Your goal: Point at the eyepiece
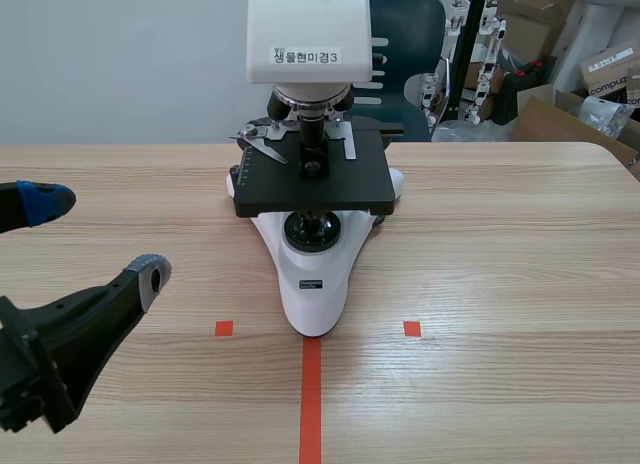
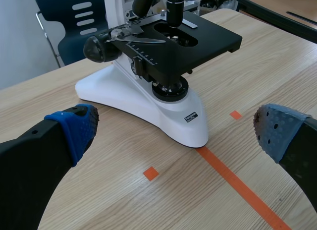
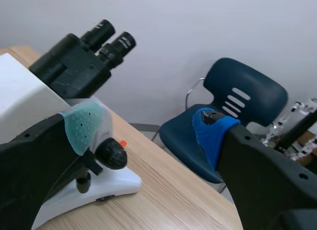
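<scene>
The light wooden tabletop [image 1: 500, 254] carries a white microscope [image 1: 316, 284], standing on its base near the middle. From the base's tip an orange-red tape line [image 1: 311, 404] runs toward the robot. A small tape square [image 1: 224, 328] lies at either side.

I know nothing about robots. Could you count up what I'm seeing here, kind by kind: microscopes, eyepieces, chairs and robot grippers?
Microscope: 1
Eyepieces: 2
Blue chair: 1
Robot grippers: 2, the left gripper and the right gripper
Total: 6
</scene>
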Controlling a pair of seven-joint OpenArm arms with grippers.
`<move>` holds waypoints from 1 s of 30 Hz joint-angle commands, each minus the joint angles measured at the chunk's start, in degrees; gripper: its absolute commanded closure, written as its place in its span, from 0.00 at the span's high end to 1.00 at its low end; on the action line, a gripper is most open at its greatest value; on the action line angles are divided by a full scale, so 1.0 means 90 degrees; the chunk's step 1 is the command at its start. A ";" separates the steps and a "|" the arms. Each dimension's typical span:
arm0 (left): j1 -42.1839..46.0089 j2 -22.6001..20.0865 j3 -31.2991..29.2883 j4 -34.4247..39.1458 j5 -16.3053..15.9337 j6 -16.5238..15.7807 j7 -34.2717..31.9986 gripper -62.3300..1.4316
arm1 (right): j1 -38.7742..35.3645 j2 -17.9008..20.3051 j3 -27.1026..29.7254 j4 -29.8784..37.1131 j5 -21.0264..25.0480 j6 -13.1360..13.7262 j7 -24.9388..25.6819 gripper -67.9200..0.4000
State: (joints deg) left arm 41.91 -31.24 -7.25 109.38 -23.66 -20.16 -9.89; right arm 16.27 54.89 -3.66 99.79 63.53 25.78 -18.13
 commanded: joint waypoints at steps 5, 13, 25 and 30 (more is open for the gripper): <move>-0.0005 0.0066 0.0005 0.0138 -0.0068 0.0007 -0.0092 1.00 | 0.0920 -0.0372 -0.0998 -0.0260 0.0279 -0.0046 -0.0070 0.63; -0.0005 0.0066 0.0005 0.0138 -0.0068 0.0007 -0.0090 1.00 | 0.1292 -0.1224 -0.1559 -0.0515 0.1326 -0.0083 -0.0289 0.63; -0.0005 0.0066 0.0005 0.0136 -0.0068 0.0007 -0.0090 1.00 | 0.1953 -0.1620 -0.1552 -0.2055 0.1416 -0.0831 -0.0306 0.63; -0.0005 0.0066 0.0005 0.0136 -0.0068 0.0007 -0.0087 1.00 | 0.2336 -0.1622 -0.1554 -0.2667 0.1693 -0.0641 -0.0296 0.63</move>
State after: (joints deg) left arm 41.91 -31.24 -7.25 109.38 -23.66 -20.16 -9.89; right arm 35.07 39.53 -18.81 73.93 77.65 19.92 -21.96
